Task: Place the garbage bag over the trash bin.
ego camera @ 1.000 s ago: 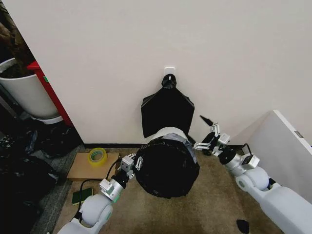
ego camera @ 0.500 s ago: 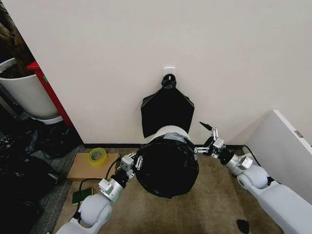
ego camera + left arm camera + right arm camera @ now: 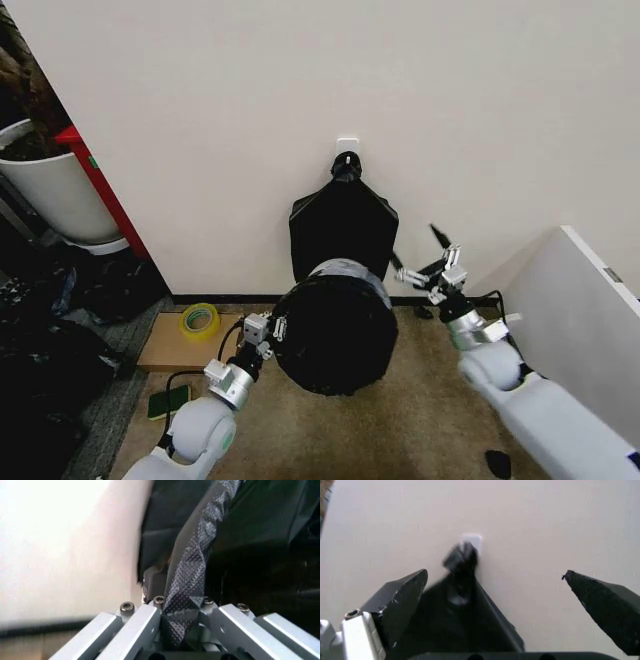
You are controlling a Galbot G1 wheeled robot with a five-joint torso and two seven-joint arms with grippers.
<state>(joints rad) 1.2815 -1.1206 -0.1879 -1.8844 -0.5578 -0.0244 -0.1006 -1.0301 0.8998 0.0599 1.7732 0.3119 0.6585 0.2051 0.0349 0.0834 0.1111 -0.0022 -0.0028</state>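
The garbage bag (image 3: 335,330), shiny crinkled black plastic, is stretched over the trash bin, whose pale rim (image 3: 348,268) shows through at the far side. My left gripper (image 3: 270,328) is at the bin's left side, shut on a fold of the bag's edge. In the left wrist view that textured strip of the garbage bag (image 3: 192,573) runs between the closed fingers (image 3: 135,626) of the left gripper (image 3: 182,615). My right gripper (image 3: 417,252) hangs open to the right of the bin, raised and apart from the bag. Its black pads (image 3: 400,600) face the wall and hold nothing.
A flat black bag (image 3: 343,225) hangs from a white wall hook (image 3: 347,146) right behind the bin. A yellow tape roll (image 3: 199,320) lies on cardboard (image 3: 170,350) at the left. A white planter pot (image 3: 55,195) and dark bags (image 3: 50,350) stand farther left, a white cabinet (image 3: 580,300) at the right.
My right gripper has lifted up and away from the bin's right rim, now facing the wall. The bag-covered bin and left gripper have shifted slightly left.
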